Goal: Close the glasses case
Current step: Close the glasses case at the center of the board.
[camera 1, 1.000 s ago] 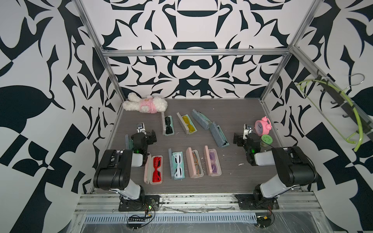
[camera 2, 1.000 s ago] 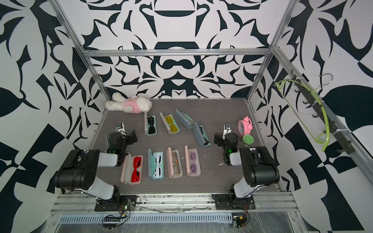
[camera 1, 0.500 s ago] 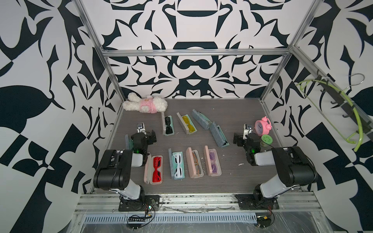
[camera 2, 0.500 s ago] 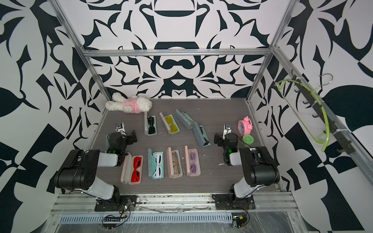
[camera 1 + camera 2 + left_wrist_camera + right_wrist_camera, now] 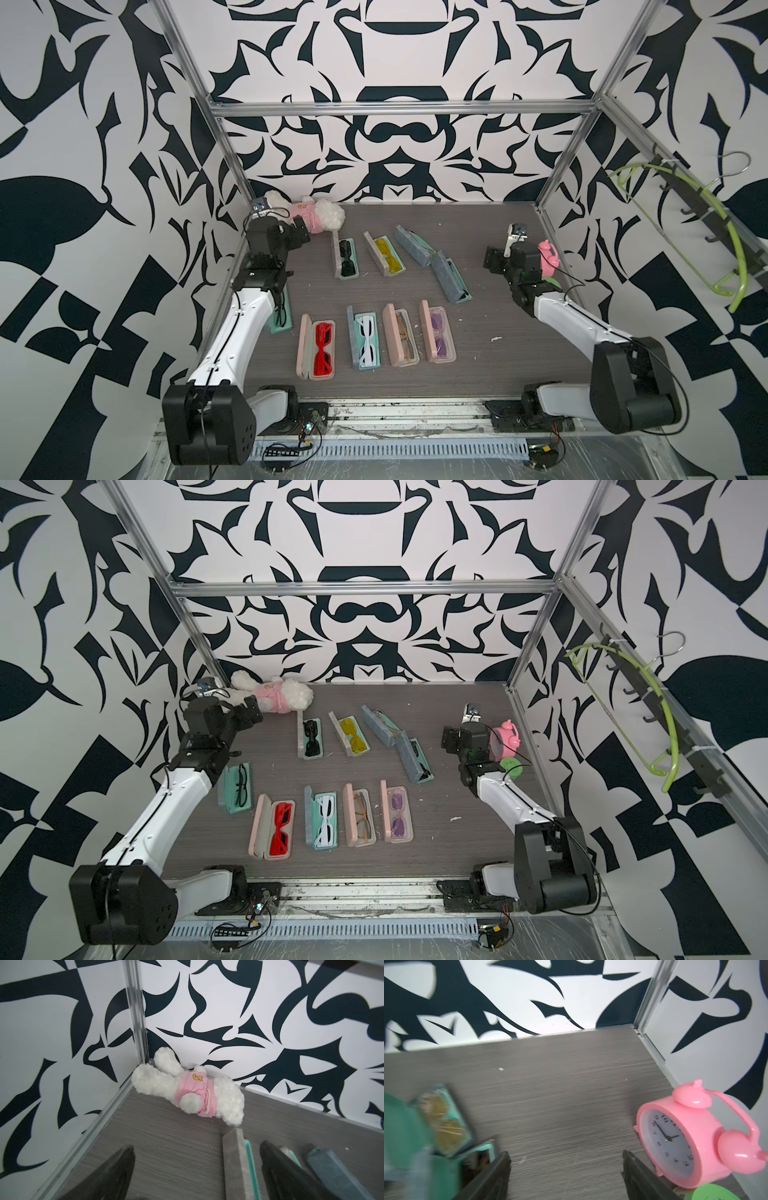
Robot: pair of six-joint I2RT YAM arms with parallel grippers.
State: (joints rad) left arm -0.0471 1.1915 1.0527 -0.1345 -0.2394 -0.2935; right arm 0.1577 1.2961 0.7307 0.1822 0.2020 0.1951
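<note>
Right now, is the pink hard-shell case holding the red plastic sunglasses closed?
No, the pink case lies open, its lid folded out flat beside the red sunglasses.

Motion blur smears the teal-lined glasses case (image 5: 446,1124) in the right wrist view; the picture's edge cuts off the green disc (image 5: 710,1192). In a top view the left arm (image 5: 245,320) hides part of the mint case (image 5: 284,318).

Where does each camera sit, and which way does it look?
Both top views: one head high over the front edge, looking down on the table and open glasses cases; left arm and right arm show.
Left wrist: on the left arm, facing the corner plush toy; the left gripper shows, open.
Right wrist: on the right arm, facing the pink clock; the right gripper shows.
Shared: plush toy and pink clock also appear in both top views.
</note>
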